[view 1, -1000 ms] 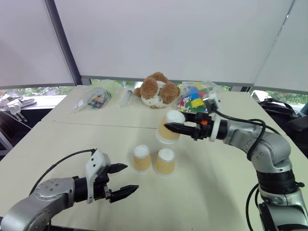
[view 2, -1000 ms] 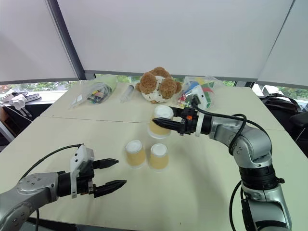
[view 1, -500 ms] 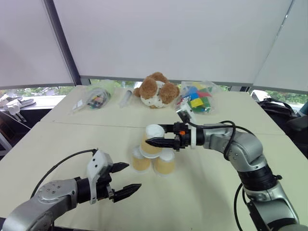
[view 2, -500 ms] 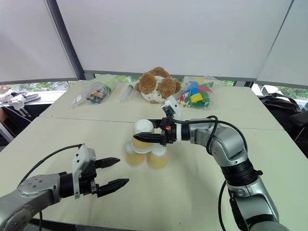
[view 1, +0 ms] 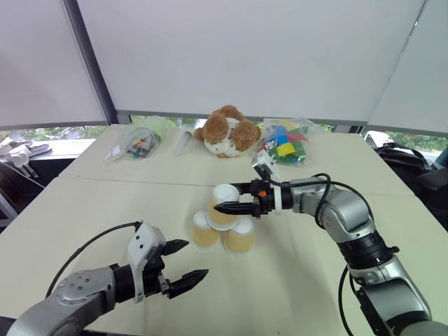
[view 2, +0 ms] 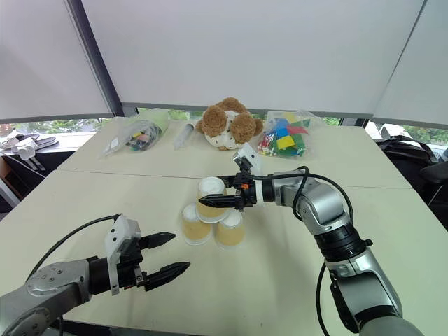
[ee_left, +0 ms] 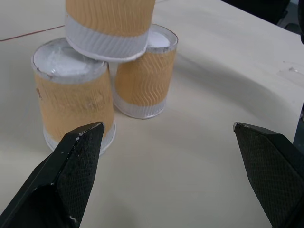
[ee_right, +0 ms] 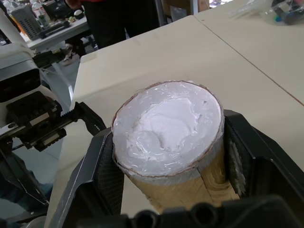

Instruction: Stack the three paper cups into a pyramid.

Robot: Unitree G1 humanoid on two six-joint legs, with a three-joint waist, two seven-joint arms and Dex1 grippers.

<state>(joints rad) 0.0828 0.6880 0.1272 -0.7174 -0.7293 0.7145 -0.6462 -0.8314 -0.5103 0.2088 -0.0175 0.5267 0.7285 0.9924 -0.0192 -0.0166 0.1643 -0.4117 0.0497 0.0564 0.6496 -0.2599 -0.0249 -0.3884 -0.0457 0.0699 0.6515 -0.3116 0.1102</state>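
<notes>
Left claw: lower left of frame, low over the tabletop, fingers spread wide, nothing between them; tips aim toward the cups, well short of them.
Left base cup: upside down on tabletop, centre of frame, white base up, tan side; just beside its neighbour. Left wrist view has it nearest, w/ the claw's two black fingers either side of the shot & apart from it.
Top cup: upside down, above the gap btw the 2 base cups, rim at the level of their white tops; cannot tell if the rim bears on them or sits a hair above.
Right base cup: upside down on tabletop, just right of the left one, sides close or touching, cannot tell which.
Pyramid: 2 below, 1 on top, w/ the top one gripped.
Right claw: centre frame, reaching in from the right, about level; clamped on the top cup. Right wrist view has black pads pressed on both sides of that cup's wall.
Far tabletop, upper part of frame: clear bag w/ small items upper left, syringe-like tube, brown teddy bear upper centre, bag of coloured blocks right of it. All well apart from the cups.
</notes>
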